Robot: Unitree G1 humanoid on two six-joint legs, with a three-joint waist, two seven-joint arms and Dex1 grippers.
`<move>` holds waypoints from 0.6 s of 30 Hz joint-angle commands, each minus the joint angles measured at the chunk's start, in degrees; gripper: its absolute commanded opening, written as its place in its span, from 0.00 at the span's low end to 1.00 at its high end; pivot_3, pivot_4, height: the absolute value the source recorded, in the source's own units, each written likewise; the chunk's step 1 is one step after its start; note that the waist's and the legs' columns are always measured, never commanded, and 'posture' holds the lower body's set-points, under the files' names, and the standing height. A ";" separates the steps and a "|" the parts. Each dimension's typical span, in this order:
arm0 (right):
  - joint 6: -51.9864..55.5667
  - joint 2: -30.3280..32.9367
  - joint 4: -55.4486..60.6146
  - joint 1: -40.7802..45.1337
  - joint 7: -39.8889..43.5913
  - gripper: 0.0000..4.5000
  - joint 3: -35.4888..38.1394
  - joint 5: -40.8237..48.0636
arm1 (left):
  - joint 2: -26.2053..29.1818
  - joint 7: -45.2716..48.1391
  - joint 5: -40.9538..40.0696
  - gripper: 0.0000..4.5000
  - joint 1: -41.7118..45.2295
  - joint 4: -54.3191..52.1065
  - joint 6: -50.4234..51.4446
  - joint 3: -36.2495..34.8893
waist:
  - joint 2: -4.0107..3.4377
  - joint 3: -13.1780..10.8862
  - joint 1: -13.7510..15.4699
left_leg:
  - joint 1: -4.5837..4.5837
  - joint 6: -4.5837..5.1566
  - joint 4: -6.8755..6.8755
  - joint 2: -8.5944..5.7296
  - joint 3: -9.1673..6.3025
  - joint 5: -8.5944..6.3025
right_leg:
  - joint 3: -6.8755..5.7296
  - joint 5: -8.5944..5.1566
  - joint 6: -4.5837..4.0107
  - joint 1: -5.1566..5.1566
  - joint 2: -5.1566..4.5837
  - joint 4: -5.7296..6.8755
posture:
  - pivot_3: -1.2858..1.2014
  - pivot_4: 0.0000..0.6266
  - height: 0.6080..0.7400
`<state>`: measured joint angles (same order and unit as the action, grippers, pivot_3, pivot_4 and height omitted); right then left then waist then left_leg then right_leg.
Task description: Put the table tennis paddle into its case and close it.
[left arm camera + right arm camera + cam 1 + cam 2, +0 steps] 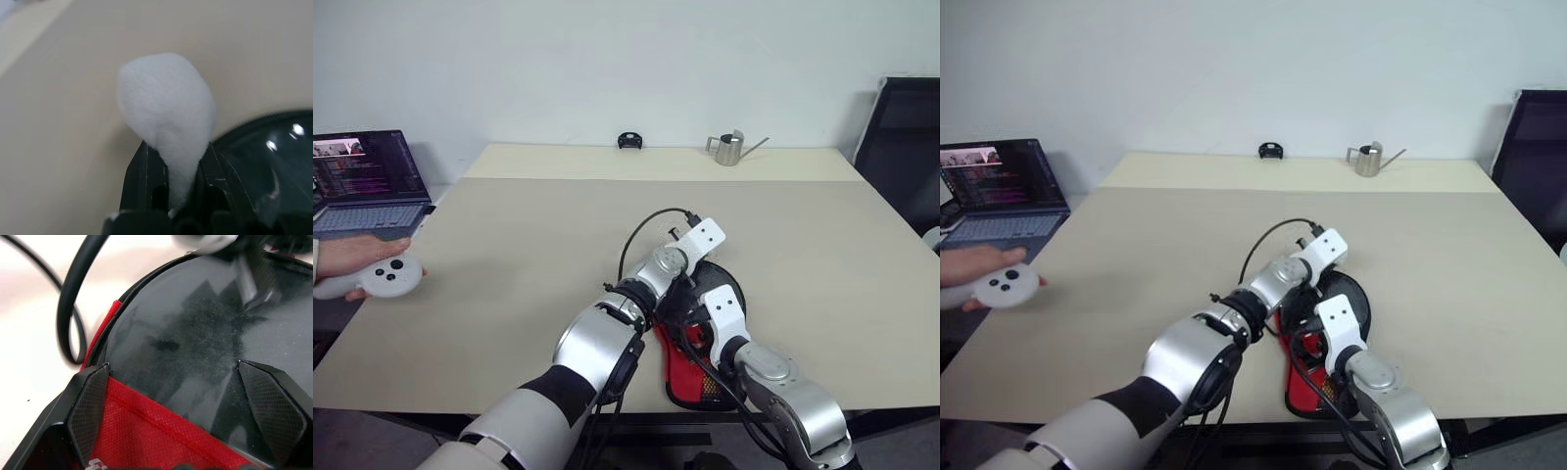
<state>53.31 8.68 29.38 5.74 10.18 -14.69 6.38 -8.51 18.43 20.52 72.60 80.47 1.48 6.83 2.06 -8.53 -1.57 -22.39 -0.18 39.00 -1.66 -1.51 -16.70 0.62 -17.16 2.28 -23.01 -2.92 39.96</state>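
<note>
Right end effector: black textured fingers spread wide with nothing between them, poised just over the case's red panel, probably ready to pin or tug the fabric.
Case: paddle-shaped black fabric zip pouch with a red panel, lying flat near the front edge of the beige desk, its mouth still open.
Paddle: round black rubber face showing inside the case, with red fabric overlapping its near part; it looks largely seated, though its handle cannot be made out.
Left end effector: fingers clamped on a soft white fluffy tuft, held beside the round end of the case; what the tuft belongs to I cannot tell, perhaps a zip pull.
Judgement: insertion looks nearly done; closing the zip remains.
Bystander: a person's hand rests on a white controller at the desk's left edge.
</note>
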 commanded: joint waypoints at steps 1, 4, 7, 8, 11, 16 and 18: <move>4.47 -0.49 -4.29 -2.36 -0.48 1.00 -0.50 0.40 | -1.08 1.85 -0.21 0.05 -0.86 -1.02 0.85 -0.20 | 0.01 0.04 0.02 | 0.07 0.00 0.00 0.00 0.00 0.00 | 0.00 0.00 0.00 0.10 0.00 -0.03 | 0.52 0.24 1.00; 4.42 -1.01 -4.74 -1.84 -0.56 1.00 -0.55 0.47 | -0.39 1.31 0.03 0.21 -1.32 -1.07 1.00 -0.10 | 0.01 0.05 0.01 | 0.75 0.03 -0.14 0.03 -0.10 -0.03 | -0.05 -0.02 0.03 0.89 -0.01 -0.40 | 0.52 0.24 1.00; 4.40 -1.21 -5.25 -1.21 -0.34 1.00 -0.53 0.57 | 0.26 0.98 0.39 0.44 -1.35 -1.12 0.96 0.19 | 0.05 0.10 0.00 | 0.76 0.04 -0.14 0.03 -0.16 -0.03 | -0.11 -0.02 0.03 0.95 0.02 -0.45 | 0.52 0.24 1.00; 4.32 -1.10 -5.51 -0.98 -0.15 1.00 -0.39 0.63 | 0.45 1.05 0.48 0.52 -1.27 -1.14 0.86 0.28 | 0.05 0.14 0.00 | 0.76 0.03 -0.14 0.03 -0.17 -0.03 | -0.10 -0.02 0.04 0.95 0.01 -0.44 | 0.52 0.24 1.00; 4.02 -0.79 -6.49 -0.05 0.48 1.00 0.16 0.80 | 1.46 1.40 -0.05 0.76 -0.64 -1.29 0.50 -0.33 | 0.06 0.17 -0.05 | 0.82 0.03 -0.14 0.03 -0.18 -0.03 | -0.10 -0.01 0.04 1.00 0.01 -0.43 | 0.52 0.24 1.00; 3.15 -0.43 -9.53 2.89 1.76 1.00 1.24 1.08 | 4.33 2.68 -2.94 0.76 1.34 -1.85 -0.73 -3.53 | 0.06 0.15 -0.28 | 1.16 0.03 -0.16 0.05 -0.17 -0.03 | -0.16 -0.01 0.05 1.32 0.02 -0.45 | 0.52 0.24 1.00; 3.01 -0.95 -10.84 4.27 2.25 1.00 2.43 1.77 | 5.80 3.97 -4.77 0.76 2.17 -2.27 -1.77 -5.37 | 0.06 0.13 -0.29 | 1.24 0.03 -0.18 0.07 -0.16 -0.03 | -0.15 -0.01 0.05 1.36 0.03 -0.44 | 0.52 0.24 1.00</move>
<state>54.21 7.74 23.43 11.11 11.97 -12.94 7.25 -3.78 21.52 17.65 72.08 79.66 1.56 3.21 2.12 -8.39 -1.86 -21.15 -0.16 38.81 -1.58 -1.68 -16.74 0.47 -17.17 2.33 -21.65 -2.88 39.51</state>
